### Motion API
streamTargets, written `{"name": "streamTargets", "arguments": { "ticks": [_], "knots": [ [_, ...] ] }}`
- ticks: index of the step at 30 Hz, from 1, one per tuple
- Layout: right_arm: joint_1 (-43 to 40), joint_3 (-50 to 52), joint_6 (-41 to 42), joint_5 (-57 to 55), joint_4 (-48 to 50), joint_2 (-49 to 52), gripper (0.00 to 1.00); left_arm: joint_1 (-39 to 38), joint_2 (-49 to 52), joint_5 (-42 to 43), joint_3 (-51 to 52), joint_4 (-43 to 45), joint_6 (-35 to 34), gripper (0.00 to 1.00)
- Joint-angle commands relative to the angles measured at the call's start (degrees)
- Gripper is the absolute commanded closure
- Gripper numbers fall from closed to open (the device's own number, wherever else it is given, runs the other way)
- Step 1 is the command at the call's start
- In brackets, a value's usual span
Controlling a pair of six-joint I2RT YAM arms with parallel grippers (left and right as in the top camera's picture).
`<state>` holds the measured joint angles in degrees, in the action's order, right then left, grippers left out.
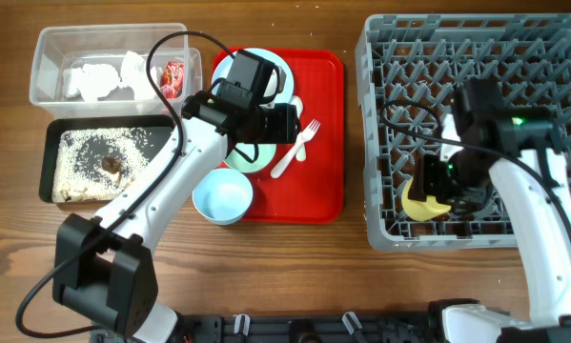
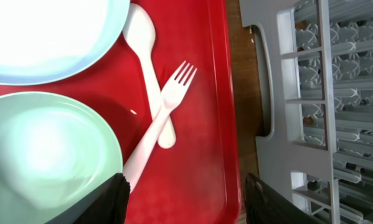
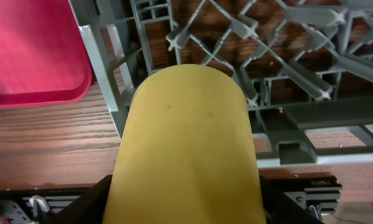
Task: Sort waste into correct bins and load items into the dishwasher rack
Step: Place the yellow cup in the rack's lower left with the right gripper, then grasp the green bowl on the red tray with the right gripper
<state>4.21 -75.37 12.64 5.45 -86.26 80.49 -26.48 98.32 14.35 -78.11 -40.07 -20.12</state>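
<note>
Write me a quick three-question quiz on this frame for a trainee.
1. True or false: the fork lies across the spoon on the red tray.
2. What does the right gripper hold? A) a knife B) a yellow cup C) a glass
3. Which container holds the rice crumbs?

Key: 1 true. 2 B. 3 the black tray.
</note>
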Motion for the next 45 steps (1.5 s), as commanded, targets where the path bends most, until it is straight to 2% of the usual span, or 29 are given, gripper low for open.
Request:
{"name": "streamTargets", "arguments": {
  "ticks": [1, 4, 7, 8, 12, 16, 18, 21, 25, 28, 32, 36, 39, 42, 45],
  "knots": [
    [1.7, 3.4, 1.3, -1.6, 2.7, 3.4, 0.48, 0.0, -0.9, -1.9, -0.3, 0.0, -0.3, 0.39],
    [1.8, 8.4, 1.4, -0.8, 7.1, 5.2, 0.47, 0.0, -0.9, -1.9, -0.3, 0.0, 0.2, 0.37],
    [1.8, 8.4, 1.5, -0.7, 7.6, 5.6, 0.15, 0.0, -0.9, -1.9, -0.3, 0.0, 0.2, 0.36],
    [1.8, 8.3, 1.4, -0.7, 7.6, 5.6, 0.12, 0.0, -0.9, -1.9, -0.3, 0.0, 0.2, 0.36],
    [1.8, 4.0, 1.2, -0.4, 6.8, 5.6, 0.10, 0.6, -1.4, -2.0, -0.3, 0.0, 0.2, 0.34],
    [2.7, -6.3, -0.7, 6.0, 6.7, 4.8, 0.17, 4.1, -6.7, -2.0, -1.1, -2.7, 0.2, 0.34],
    [6.0, -11.0, -0.6, 10.0, 10.5, 4.7, 0.18, 6.9, -11.3, -2.1, -1.4, -5.9, 0.2, 0.34],
    [13.9, -11.4, 5.3, 11.1, 21.2, 5.2, 0.19, 10.7, -15.5, -2.3, -1.4, -9.4, 0.2, 0.33],
    [26.9, -11.3, 17.3, 3.1, 38.2, 14.4, 0.28, 18.5, -16.7, -2.2, -1.4, -13.2, 0.1, 0.27],
    [30.5, -11.3, 22.3, 2.2, 46.9, 24.4, 0.35, 23.7, -16.6, -2.3, -1.4, -15.5, 0.2, 0.26],
    [31.2, -11.3, 23.6, 2.2, 50.7, 34.5, 0.43, 26.0, -16.6, -2.3, -1.4, -16.4, 0.2, 0.25],
    [31.3, -11.3, 23.5, 0.9, 51.4, 38.7, 0.55, 26.0, -16.6, -2.3, -1.4, -16.4, 0.3, 0.24],
    [31.3, -11.2, 23.5, 0.7, 51.5, 40.3, 0.66, 26.0, -16.6, -2.3, -1.4, -16.4, 0.3, 0.25],
    [31.2, -11.3, 23.3, 0.3, 51.6, 40.3, 0.83, 26.0, -16.6, -2.3, -1.4, -16.4, 0.3, 0.24],
    [31.1, -11.3, 23.3, -0.1, 51.6, 40.3, 0.92, 26.0, -16.6, -2.3, -1.4, -16.4, 0.3, 0.24]
  ]
}}
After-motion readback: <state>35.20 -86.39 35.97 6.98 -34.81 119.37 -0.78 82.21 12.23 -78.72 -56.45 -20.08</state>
